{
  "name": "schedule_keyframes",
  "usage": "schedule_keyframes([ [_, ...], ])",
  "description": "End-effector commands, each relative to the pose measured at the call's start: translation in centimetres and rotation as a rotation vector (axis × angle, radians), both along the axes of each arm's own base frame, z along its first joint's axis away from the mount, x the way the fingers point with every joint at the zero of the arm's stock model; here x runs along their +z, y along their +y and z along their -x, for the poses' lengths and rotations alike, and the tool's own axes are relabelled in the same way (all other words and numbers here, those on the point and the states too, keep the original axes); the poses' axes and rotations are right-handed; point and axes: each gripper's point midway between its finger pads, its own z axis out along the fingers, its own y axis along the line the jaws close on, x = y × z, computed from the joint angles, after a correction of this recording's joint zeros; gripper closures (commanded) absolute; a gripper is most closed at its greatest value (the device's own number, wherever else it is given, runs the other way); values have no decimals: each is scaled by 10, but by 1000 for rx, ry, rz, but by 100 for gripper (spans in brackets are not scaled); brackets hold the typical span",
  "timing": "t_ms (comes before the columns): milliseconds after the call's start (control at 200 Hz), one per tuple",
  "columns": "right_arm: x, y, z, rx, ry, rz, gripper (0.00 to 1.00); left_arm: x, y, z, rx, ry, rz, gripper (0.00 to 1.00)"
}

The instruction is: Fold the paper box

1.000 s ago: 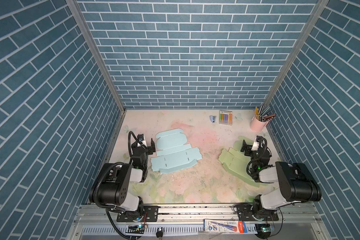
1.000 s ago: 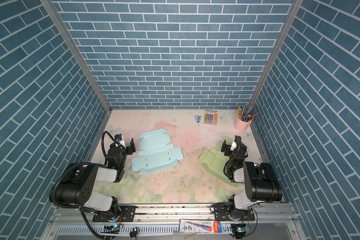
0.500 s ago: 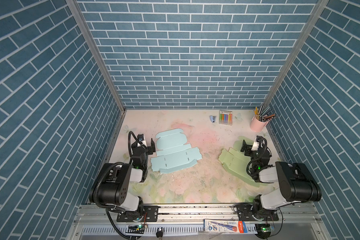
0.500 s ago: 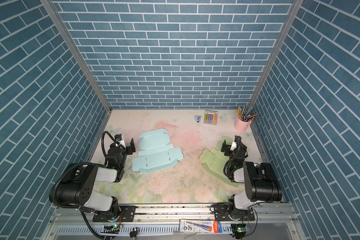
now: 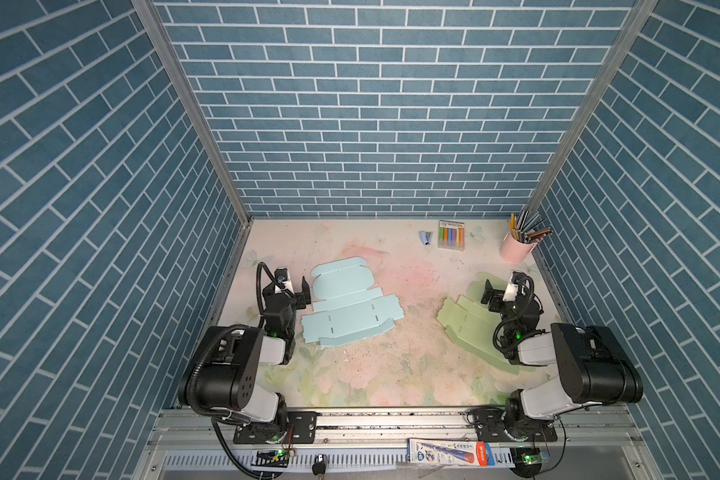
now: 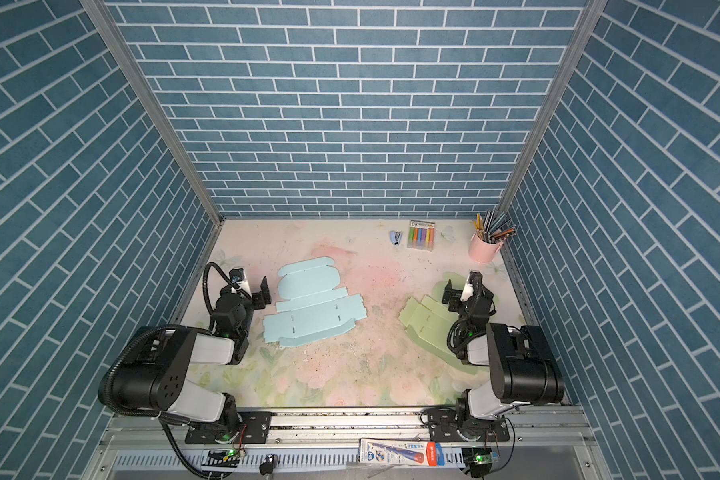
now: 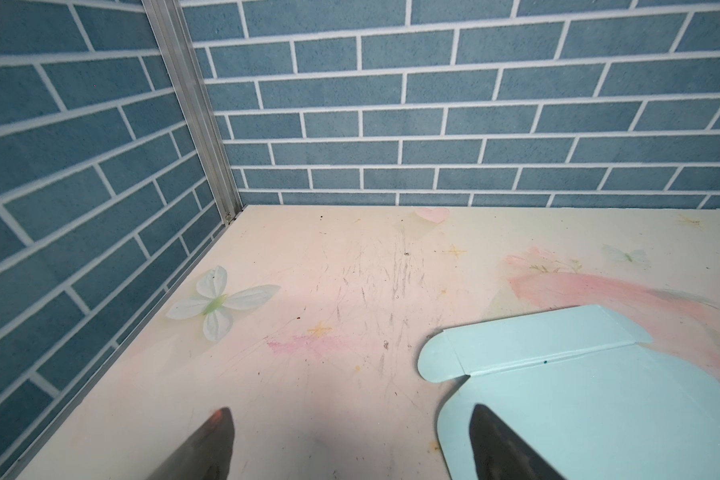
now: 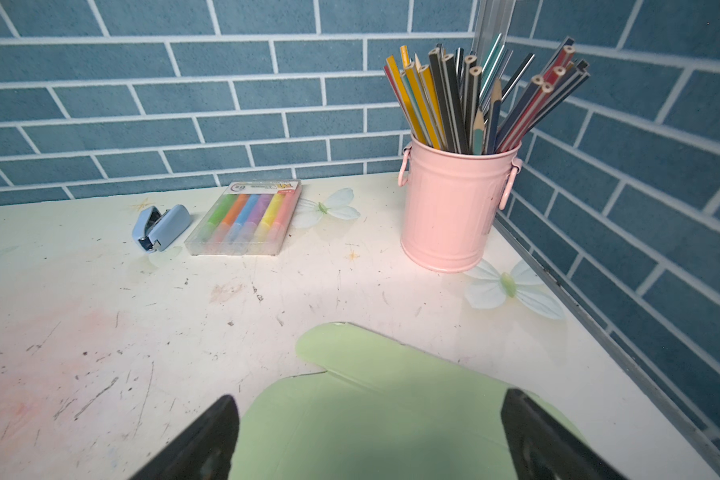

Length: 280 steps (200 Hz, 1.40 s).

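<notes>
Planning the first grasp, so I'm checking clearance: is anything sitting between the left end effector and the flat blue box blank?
Nothing visible does. The open left end effector sits right beside the blue box blank, with only bare table between. The stapler, marker pack and pencil cup lie far back right.

Open desk [image 5: 417, 291] awaits you between blue sheet [image 5: 350, 309] and green sheet [image 5: 468, 328]; pencil cup [image 5: 515, 250], marker pack [image 5: 451, 235], stapler [image 5: 426, 238] crowd far corner.

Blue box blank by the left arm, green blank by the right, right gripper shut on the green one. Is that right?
No. The right gripper is open, jaws spread over the green blank without clamping it, as the right wrist view shows. The rest holds.
</notes>
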Motion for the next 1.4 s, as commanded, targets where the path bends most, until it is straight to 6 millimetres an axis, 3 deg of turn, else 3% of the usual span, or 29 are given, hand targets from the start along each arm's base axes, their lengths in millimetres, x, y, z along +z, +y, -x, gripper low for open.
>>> schedule_keyframes([
  [0, 7, 0, -6, 10, -21, 25, 1, 4, 2, -3, -1, -14, -11, 11],
  [500, 13, 5, -1, 40, -44, 38, 1, 8, 2, -3, -4, -17, -10, 11],
  [705, 33, 9, 6, 59, -83, 55, 1, 25, 3, -1, 6, -9, -4, 11],
  [875, 54, 15, 6, 30, -49, 74, 1, 53, -5, 6, 28, -26, 12, 11],
  [1065, 83, 37, 12, 38, -37, -49, 1, 80, -61, 11, -107, -7, 132, 11],
  [1120, 86, 39, 15, 21, 10, -135, 1, 83, -77, 14, -162, 29, 214, 11],
  [1240, 88, 66, 22, 104, 88, -266, 1, 80, -96, 24, -229, 134, 381, 11],
  [1295, 85, 87, 25, 181, 143, -344, 1, 77, -108, 29, -269, 188, 433, 11],
  [1395, 71, 144, 35, 349, 300, -366, 1, 66, -137, 39, -356, 289, 463, 11],
])
